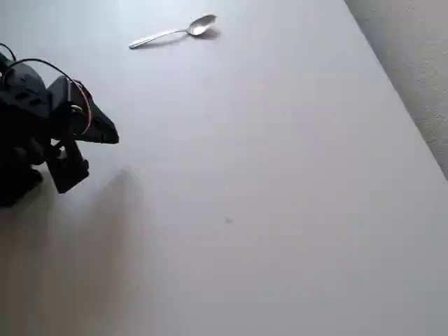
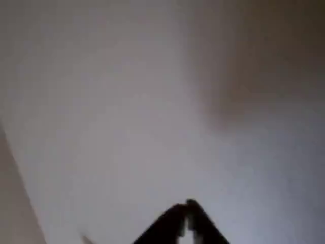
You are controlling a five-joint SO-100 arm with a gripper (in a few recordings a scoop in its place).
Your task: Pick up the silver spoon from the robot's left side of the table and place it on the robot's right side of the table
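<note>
Shiny metal spoon (image 1: 175, 33) with oval bowl, smooth white table (image 1: 280, 175); black pointed tool (image 2: 187, 207) closed, empty

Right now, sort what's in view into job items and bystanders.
Job items:
- silver spoon, lying untouched near the top edge in the overhead view
- table
- pincer, tips together, holding nothing

Bystanders:
- grey carpet beside the table
</note>
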